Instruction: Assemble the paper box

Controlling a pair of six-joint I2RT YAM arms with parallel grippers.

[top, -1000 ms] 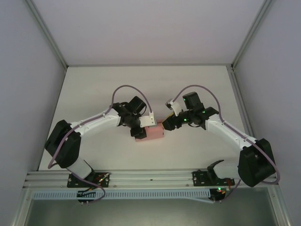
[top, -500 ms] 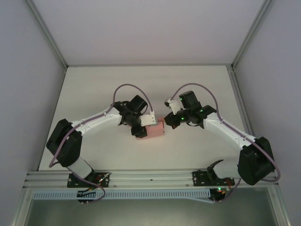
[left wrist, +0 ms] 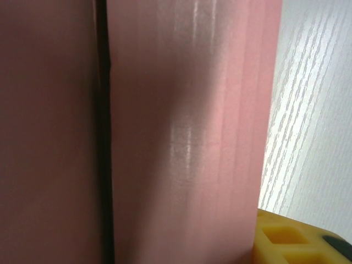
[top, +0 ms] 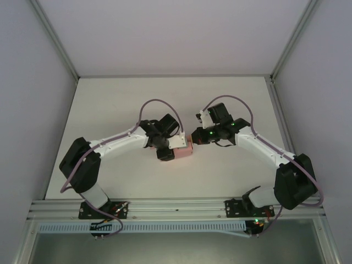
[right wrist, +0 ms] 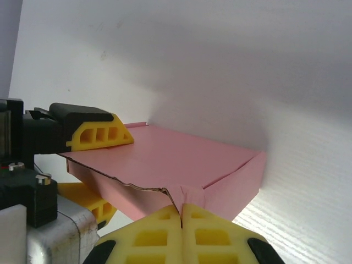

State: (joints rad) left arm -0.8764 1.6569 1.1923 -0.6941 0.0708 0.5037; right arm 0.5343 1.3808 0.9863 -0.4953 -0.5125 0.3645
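Observation:
The paper box (top: 185, 150) is a small pink card box held just above the table centre. My left gripper (top: 174, 149) is shut on it from its left end, one yellow finger (right wrist: 99, 133) on the top face and the other (right wrist: 87, 201) under it. Pink card (left wrist: 187, 132) with a dark seam covers most of the left wrist view, with one yellow fingertip (left wrist: 300, 242) at the bottom right. My right gripper (right wrist: 181, 213) is shut, pinching a small flap at the box's near corner (right wrist: 190, 193). In the top view it (top: 193, 138) meets the box's right end.
The white table (top: 165, 99) runs back to a white wall, with aluminium frame posts (top: 283, 60) at both sides. A rail (top: 176, 208) crosses the near edge by the arm bases. Purple cables loop above both wrists.
My right gripper has gone from open to shut at the box's corner as the wrist turned. The left arm has shifted slightly right with the box still in its grip.

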